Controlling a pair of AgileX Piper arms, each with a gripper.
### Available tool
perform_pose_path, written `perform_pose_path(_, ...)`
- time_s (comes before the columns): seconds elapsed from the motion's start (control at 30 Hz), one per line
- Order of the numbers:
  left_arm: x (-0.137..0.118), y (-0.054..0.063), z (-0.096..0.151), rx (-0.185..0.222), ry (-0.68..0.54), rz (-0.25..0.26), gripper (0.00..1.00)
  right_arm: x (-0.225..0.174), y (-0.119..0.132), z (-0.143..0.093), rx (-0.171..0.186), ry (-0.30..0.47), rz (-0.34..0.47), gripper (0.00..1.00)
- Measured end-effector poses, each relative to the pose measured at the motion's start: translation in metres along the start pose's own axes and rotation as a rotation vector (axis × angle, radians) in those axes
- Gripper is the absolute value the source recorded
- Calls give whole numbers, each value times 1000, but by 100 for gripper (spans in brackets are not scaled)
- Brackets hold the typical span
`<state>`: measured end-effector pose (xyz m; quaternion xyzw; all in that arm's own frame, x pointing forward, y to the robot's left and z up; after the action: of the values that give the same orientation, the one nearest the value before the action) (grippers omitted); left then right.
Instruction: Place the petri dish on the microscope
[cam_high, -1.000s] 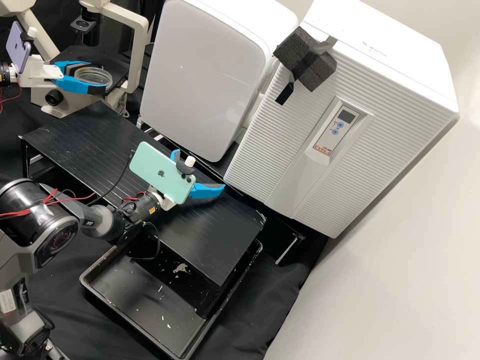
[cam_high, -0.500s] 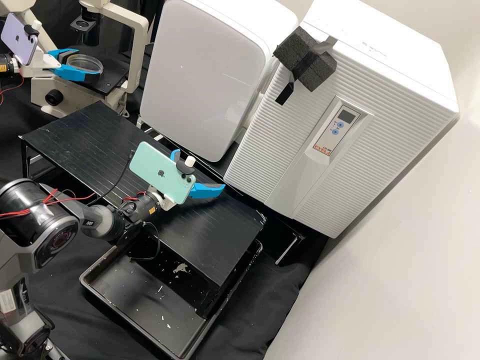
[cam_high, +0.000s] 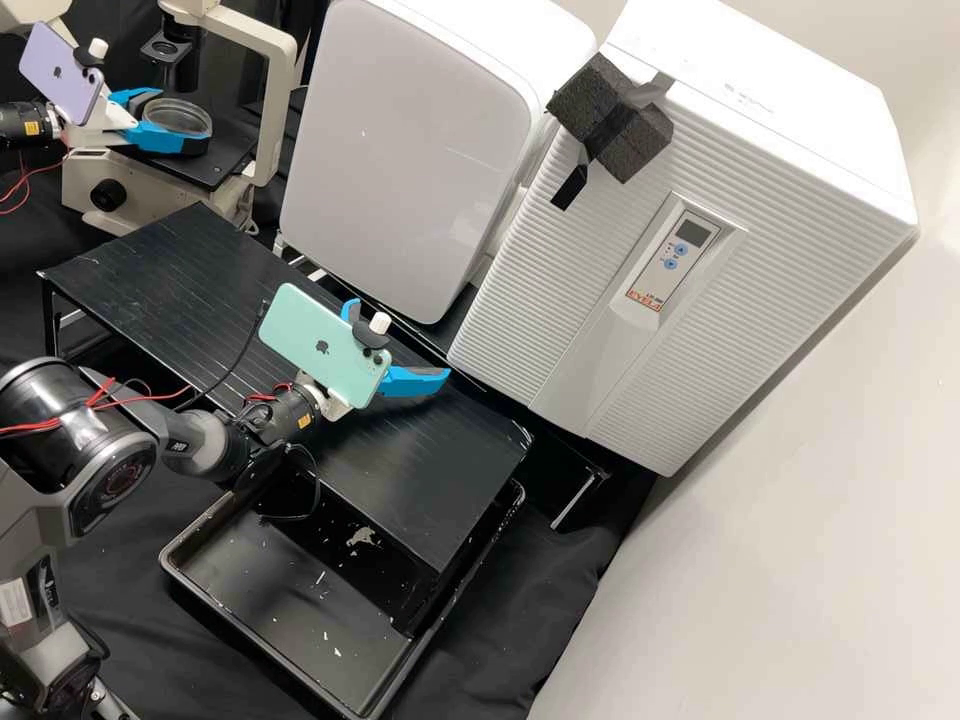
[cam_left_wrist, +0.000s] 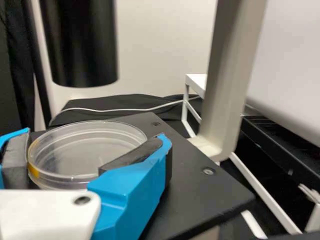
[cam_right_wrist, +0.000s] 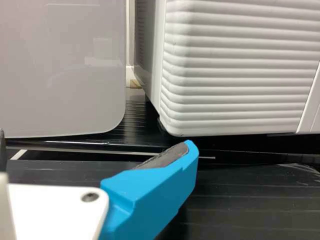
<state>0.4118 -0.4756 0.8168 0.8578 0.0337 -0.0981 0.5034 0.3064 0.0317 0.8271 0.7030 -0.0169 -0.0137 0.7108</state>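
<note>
A ribbed white cabinet (cam_high: 560, 300), its control panel (cam_high: 672, 256) bearing print, stands at two o'clock in the high view, a smooth pale unit (cam_high: 420, 150) near twelve and a microscope (cam_high: 150, 200) at ten, its upright frame (cam_high: 275, 110) at two o'clock of the black stage (cam_high: 225, 160); near centre, the right gripper (cam_high: 403, 338) spreads its fingers, while the left gripper (cam_high: 185, 112) clasps the clear, round, shallow petri dish (cam_left_wrist: 82, 145) above that stage

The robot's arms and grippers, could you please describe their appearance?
Dark grey arms carry red cables. The left gripper and right gripper are white, with blue fingers and dark pads; the left bears a purple phone, the right a green phone.
</note>
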Motion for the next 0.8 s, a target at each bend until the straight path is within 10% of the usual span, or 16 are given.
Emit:
perform_pose_path(0.17, 3, 0, -1, 4, 2, 1, 0, 0, 0, 0, 0, 0, 0, 100)
perform_pose_path(0.2, 3, 0, -1, 3, 3, 1, 100, 0, 0, 0, 0, 0, 0, 100)
perform_pose_path(0.8, 6, -7, -3, -19, -2, -10, 100, 0, 0, 0, 0, 0, 0, 100)
